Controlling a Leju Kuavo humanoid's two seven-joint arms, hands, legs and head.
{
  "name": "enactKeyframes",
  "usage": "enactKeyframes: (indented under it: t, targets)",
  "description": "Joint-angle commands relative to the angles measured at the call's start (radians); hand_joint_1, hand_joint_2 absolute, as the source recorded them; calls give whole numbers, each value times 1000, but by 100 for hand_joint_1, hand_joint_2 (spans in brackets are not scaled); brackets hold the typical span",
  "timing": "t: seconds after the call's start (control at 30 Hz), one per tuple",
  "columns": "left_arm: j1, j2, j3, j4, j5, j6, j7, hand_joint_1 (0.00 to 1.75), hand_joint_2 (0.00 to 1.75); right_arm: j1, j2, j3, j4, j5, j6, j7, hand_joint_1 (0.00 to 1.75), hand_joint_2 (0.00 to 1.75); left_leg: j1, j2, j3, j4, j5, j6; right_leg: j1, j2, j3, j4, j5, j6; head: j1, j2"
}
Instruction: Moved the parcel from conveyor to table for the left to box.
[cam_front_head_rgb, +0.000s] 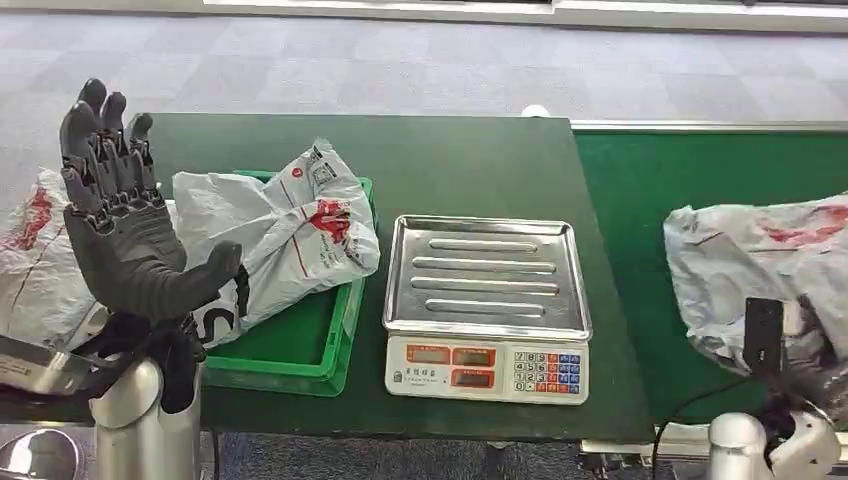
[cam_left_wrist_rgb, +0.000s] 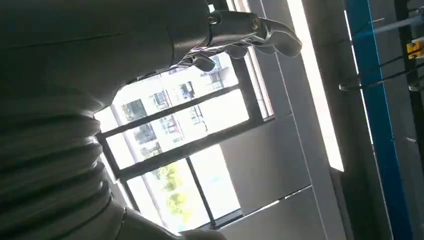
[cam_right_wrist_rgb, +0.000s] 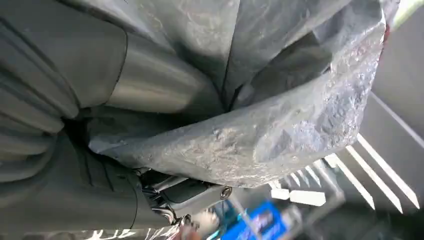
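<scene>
Risk first: slippery grey parcel (cam_front_head_rgb: 765, 275) on the green conveyor (cam_front_head_rgb: 640, 230) could slide or sag out of the right hand (cam_front_head_rgb: 790, 355) on the way to the table (cam_front_head_rgb: 470, 165).

Head view: left hand (cam_front_head_rgb: 125, 225) raised, fingers spread, empty; beyond it a bagged parcel in the green box (cam_front_head_rgb: 310, 345), with the scale (cam_front_head_rgb: 487, 305) off to its thumb side. Right grasp unclear here.

Left wrist view: left hand (cam_left_wrist_rgb: 240, 35) against windows, holding nothing.

Right wrist view: plastic film (cam_right_wrist_rgb: 280, 135) pressed against the right hand (cam_right_wrist_rgb: 100, 130); looks like a grip, but fingers are hidden.
</scene>
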Motion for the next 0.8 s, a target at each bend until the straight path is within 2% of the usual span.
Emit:
enactKeyframes:
  t: [0.03, 0.07, 0.13, 0.17, 0.23, 0.3, 0.4, 0.47, 0.57, 0.8]
  targets:
    - [-49, -5, -6, 81, -9, 4, 8, 0, 175, 50, 209, -14, -542, -129, -31, -120, 175, 175, -1, -1, -1, 0, 0, 0, -1, -1, -1, 1, -1, -1, 0, 0]
    - [-50, -5, -5, 83, -9, 4, 8, 0, 175, 48, 211, -19, -538, -128, -31, -123, 175, 175, -1, -1, 1, -2, 1, 0, -1, -1, 0, 0, 0, -2, 0, 0]
    - [-51, -6, -1, 88, -9, -4, 9, 0, 175, 21, 254, -43, -556, -196, -31, -254, 175, 175, 0, 0, 1, -1, 1, 0, 0, 0, 0, -1, 0, -2, 0, 0]
    - [-50, -8, 4, 91, -14, 1, 9, 0, 175, 33, 253, -3, -567, -166, -31, -251, 175, 175, -1, 0, 0, -1, 1, 0, -1, 0, -1, 0, 0, -1, 0, 0]
    - [-52, -7, 12, 98, -5, -6, -2, 0, 175, 57, 236, 130, -573, -72, -17, -204, 175, 175, 0, 1, 1, -1, 1, 0, -1, 1, -1, 0, 0, -2, 0, 0]
    - [-63, -3, 14, 106, -3, -14, -13, 0, 175, 65, 190, 310, -514, 62, 92, -125, 175, 175, 0, 5, 1, -1, 0, 0, -1, 5, -1, 0, 1, -1, 0, 0]
    - [-86, 2, 6, 118, -17, -18, -18, 0, 175, 24, 125, 539, -335, 170, 205, -38, 175, 175, 1, 10, 2, -2, 0, 0, 0, 10, 0, -1, 3, -2, 0, 0]
    - [-86, 12, -4, 120, -19, -22, -20, 0, 175, 15, 101, 650, -213, 185, 223, -12, 175, 175, 1, 12, 3, -2, 1, 0, 1, 11, 0, -2, 4, -2, 0, 0]
    - [-70, 23, -2, 115, 10, -32, -32, 0, 175, 0, 81, 731, -122, 185, 219, 21, 175, 175, 3, 10, 5, -2, 1, -1, 2, 10, 2, -2, 3, -2, 0, 0]
    - [-79, 39, -23, 152, 36, -35, -42, 0, 175, 43, 42, 745, -121, 155, 217, 41, 175, 175, 3, 2, 6, -5, 3, -1, 2, 3, 5, -4, 2, -2, 0, 0]
